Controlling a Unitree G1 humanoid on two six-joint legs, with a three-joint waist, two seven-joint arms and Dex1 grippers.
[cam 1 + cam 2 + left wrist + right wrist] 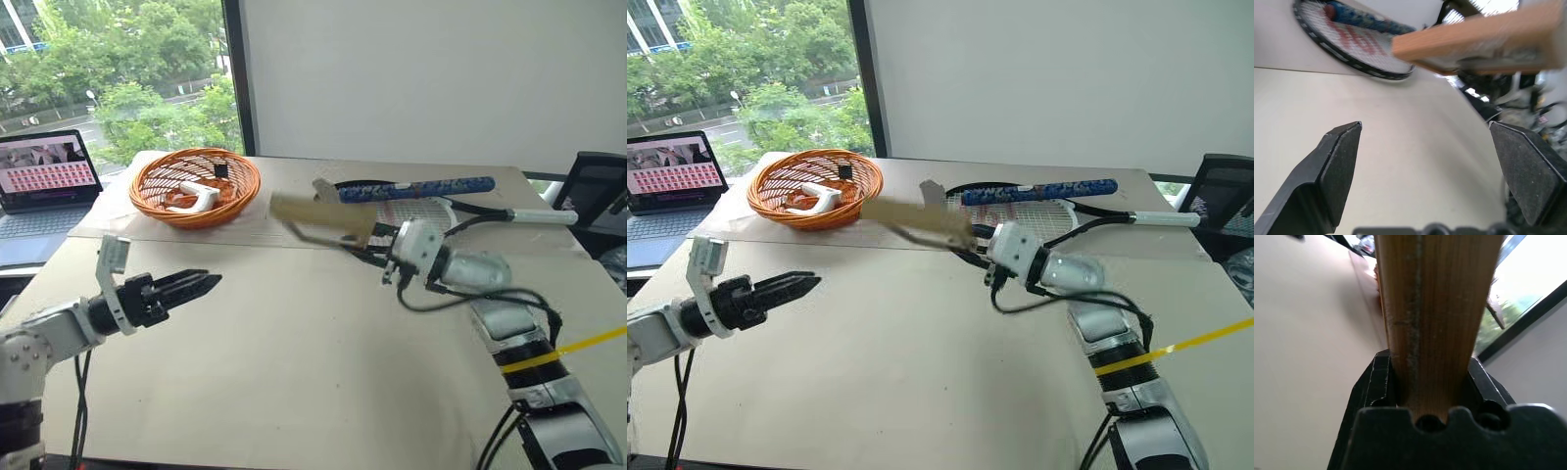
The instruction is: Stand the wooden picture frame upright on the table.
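The wooden picture frame [318, 217] hangs in the air above the table [294, 382], lying roughly flat and blurred, with a thin stand piece sticking out behind it. My right gripper [370, 242] is shut on the frame's right end. In the right wrist view the light-wood edge [1435, 308] sits clamped between both black fingers [1371, 382]. My left gripper [201, 285] hovers over the table's left side, apart from the frame and pointing toward it. The left wrist view shows its fingers [1339, 161] spread wide with nothing between them and the frame [1474, 36] beyond.
An orange wicker basket [196, 186] holding a white object stands at the back left. A racket with a white grip [421, 188] lies at the back right behind the frame. A laptop [44, 176] sits off the table's left, and a dark chair [598, 186] at far right.
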